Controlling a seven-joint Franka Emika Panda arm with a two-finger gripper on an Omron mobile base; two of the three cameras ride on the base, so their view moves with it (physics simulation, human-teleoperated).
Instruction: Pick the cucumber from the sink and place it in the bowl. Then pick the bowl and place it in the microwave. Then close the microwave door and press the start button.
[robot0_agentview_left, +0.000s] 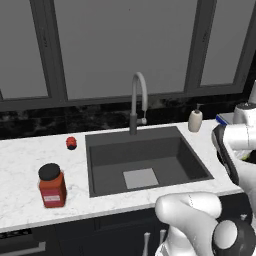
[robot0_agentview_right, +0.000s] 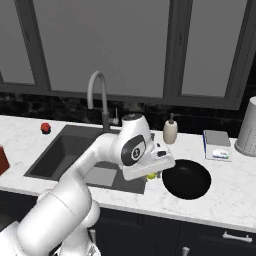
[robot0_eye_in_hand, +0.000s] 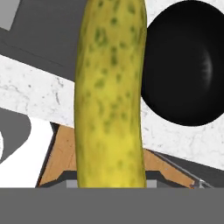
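Hand view, cucumber (robot0_eye_in_hand: 110, 96) apparently gripped, beside bowl (robot0_eye_in_hand: 186, 65)

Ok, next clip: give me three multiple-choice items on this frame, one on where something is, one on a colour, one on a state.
1. Where is the cucumber?
A. Lying on the sink floor
B. Held up at the gripper, between sink and bowl
C. Inside the bowl

2. What colour is the lid of the red jar?
A. Black
B. White
C. Yellow

3. What is the state of the bowl?
A. Holding the cucumber
B. Tipped on its side
C. Upright and holding nothing, on the counter

Answers:
1. B: the right base view shows a yellow-green bit under the gripper beside the bowl, and the hand view shows it close up, off to one side of the bowl.
2. A: the left base view shows a black cap on the jar.
3. C: both the right base view and the hand view show a bare black inside.
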